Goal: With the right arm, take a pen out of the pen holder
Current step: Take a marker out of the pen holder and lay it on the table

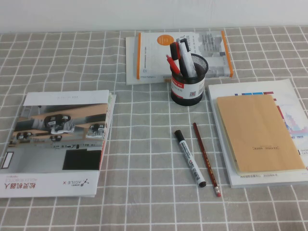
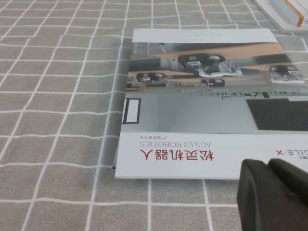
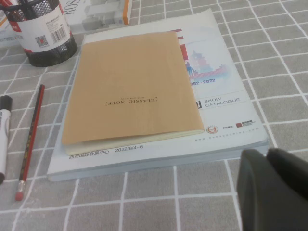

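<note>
No pen [image 1: 184, 57] drawn yet from pen holder [image 1: 186, 89], upper centre; right gripper [image 3: 266, 159], pressed together by the catalogue [image 3: 216, 120], must spread and reach it. Left gripper [image 2: 268, 166], closed, by brochure [image 2: 192, 110].

Looks like an office desk: grey checked tablecloth [image 1: 144, 144], black mesh pen holder [image 1: 186, 89], loose marker [image 1: 190, 158] and pencil [image 1: 207, 161], tan notebook [image 1: 257, 132] on a show catalogue [image 3: 216, 96], AgileX Robotics brochure [image 1: 57, 144], more booklets [image 1: 154, 53] by a plain white wall [image 1: 144, 14].
</note>
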